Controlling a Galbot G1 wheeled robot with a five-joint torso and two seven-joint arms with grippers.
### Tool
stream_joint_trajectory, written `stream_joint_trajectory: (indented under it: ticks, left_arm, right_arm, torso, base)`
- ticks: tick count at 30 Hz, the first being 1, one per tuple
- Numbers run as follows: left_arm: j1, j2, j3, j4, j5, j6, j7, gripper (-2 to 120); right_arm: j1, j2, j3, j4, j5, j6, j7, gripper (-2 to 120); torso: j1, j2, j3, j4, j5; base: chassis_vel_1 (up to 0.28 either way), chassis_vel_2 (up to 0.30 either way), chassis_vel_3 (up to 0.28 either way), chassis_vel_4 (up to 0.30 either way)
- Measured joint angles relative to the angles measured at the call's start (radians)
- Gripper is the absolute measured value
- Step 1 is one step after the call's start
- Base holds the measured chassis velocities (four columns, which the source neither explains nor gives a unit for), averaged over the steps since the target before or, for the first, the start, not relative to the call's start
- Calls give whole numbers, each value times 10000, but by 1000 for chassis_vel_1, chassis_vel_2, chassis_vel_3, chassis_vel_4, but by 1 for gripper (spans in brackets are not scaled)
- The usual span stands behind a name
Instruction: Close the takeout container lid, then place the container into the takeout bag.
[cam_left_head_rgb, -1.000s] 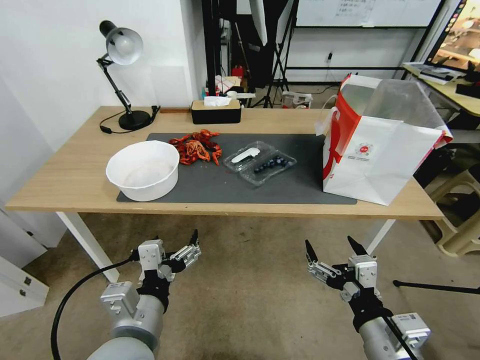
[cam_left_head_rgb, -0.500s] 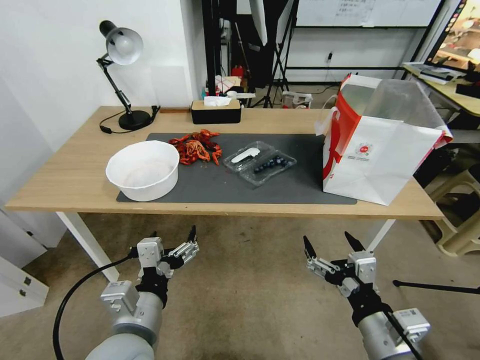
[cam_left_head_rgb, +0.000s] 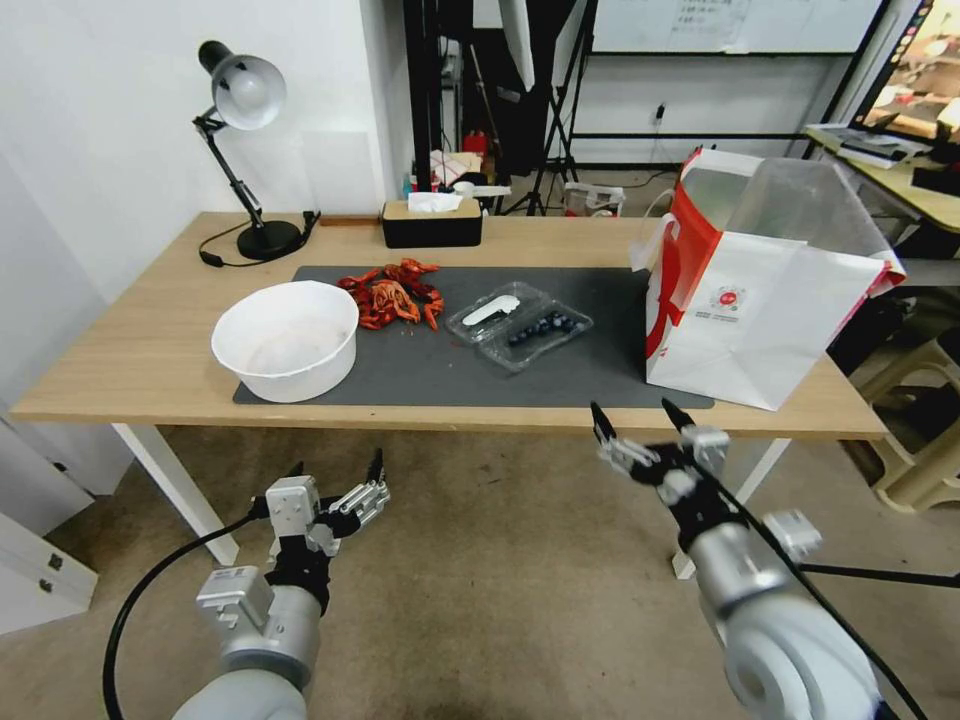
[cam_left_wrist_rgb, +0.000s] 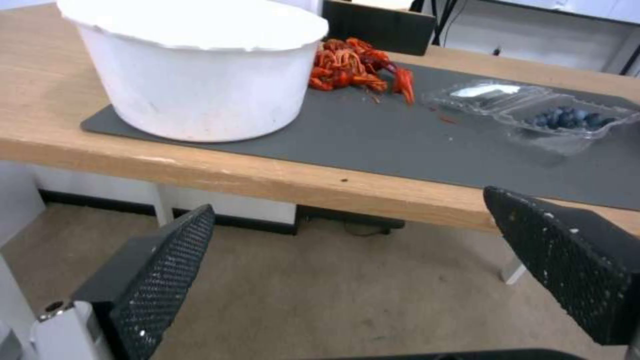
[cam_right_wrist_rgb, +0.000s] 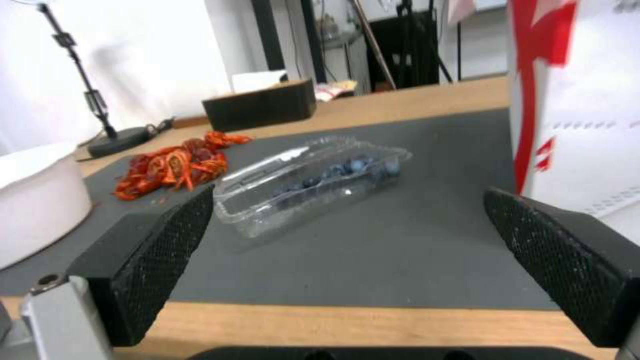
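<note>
Raised since a second ago, the right gripper (cam_left_head_rgb: 640, 418) nears the table's front edge, fingers spread, empty. Container (cam_left_head_rgb: 520, 325) sits mid-mat, lid (cam_left_head_rgb: 492, 309) open; left gripper (cam_left_head_rgb: 340, 478) waits, open, below. Next: reaching the lid.

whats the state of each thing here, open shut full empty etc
clear plastic clamshell takeout container: open, blueberries inside
clear hinged lid: folded back flat
white paper takeout bag: upright, mouth open
white round bowl: upright, uncovered
left gripper: open, below table edge
right gripper: open, at table edge
</note>
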Motion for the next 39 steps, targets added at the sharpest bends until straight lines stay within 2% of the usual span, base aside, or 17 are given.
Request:
stream_joint_trajectory:
  ticks: [4,5,8,9,11,13,14,17,18,20,22,26,27,30,39]
  left_arm:
    - [136,-146,-80,50,203,-161,38,100]
    - [136,-146,-80,50,203,-161,38,100]
    - [140,-265,-104,168,318,-224,37,100]
    - [140,-265,-104,168,318,-224,37,100]
    - [155,-338,-111,261,367,-270,31,100]
    - [158,-379,-111,326,385,-285,26,100]
    - [158,-379,-111,326,385,-285,26,100]
    - [134,-443,-109,446,417,-297,10,100]
    - [134,-443,-109,446,417,-297,10,100]
    - [102,-476,-107,525,422,-315,-5,100]
    - [90,-485,-106,553,423,-327,-11,100]
    - [60,-510,-111,705,424,-430,-36,100]
    - [60,-510,-111,705,424,-430,-36,100]
    - [45,-508,-116,768,423,-458,-41,100]
    - [6,-484,-124,858,408,-501,-46,100]
  right_arm:
    - [2180,-963,-1404,-890,1477,-623,1802,100]
    - [2180,-963,-1404,-890,1477,-623,1802,100]
    - [4019,-1347,-2610,-1215,2676,-1514,3802,100]
    - [4019,-1347,-2610,-1215,2676,-1514,3802,100]
    - [5263,-1400,-3299,-1340,3726,-2380,5093,100]
    - [6079,-1405,-3782,-1466,4535,-3087,6269,100]
    - [6079,-1405,-3782,-1466,4535,-3087,6269,100]
    - [7253,-1350,-4505,-1805,5690,-3814,8154,100]
    - [7253,-1350,-4505,-1805,5690,-3814,8154,100]
    - [8011,-1245,-4948,-2085,6430,-4111,9110,100]
    - [8208,-1203,-5045,-2165,6605,-4156,9333,100]
    - [9504,-827,-5836,-2878,7521,-4563,10655,100]
    - [9504,-827,-5836,-2878,7521,-4563,10655,100]
    - [10145,-443,-6398,-3524,7928,-4830,11690,100]
    - [10834,11,-6925,-4400,8298,-5091,12435,100]
  torso:
    - [1,-3,0,-2,4]
    - [1,-3,0,-2,4]
    - [1,-3,0,-4,3]
    - [1,-3,0,-4,3]
    - [2,-3,-1,3,0]
    - [1,-3,0,-1,1]
    - [1,-3,0,-1,1]
    - [1,-2,-1,0,-1]
    - [1,-2,-1,0,-1]
    - [2,-2,0,-2,1]
    - [1,-2,0,-1,3]
    - [0,0,0,-2,1]
    - [0,0,0,-2,1]
    - [0,0,0,0,1]
    - [0,0,-1,-1,0]
  base:
    - [0,0,0,0]
    - [0,0,0,0]
    - [0,0,0,0]
    - [0,0,0,0]
    - [0,0,0,0]
    - [0,0,0,0]
    - [0,0,0,0]
    - [0,0,0,0]
    - [0,0,0,0]
    - [0,0,0,0]
    - [0,0,0,0]
    - [0,0,0,0]
    - [0,0,0,0]
    - [0,0,0,0]
    - [0,0,0,0]
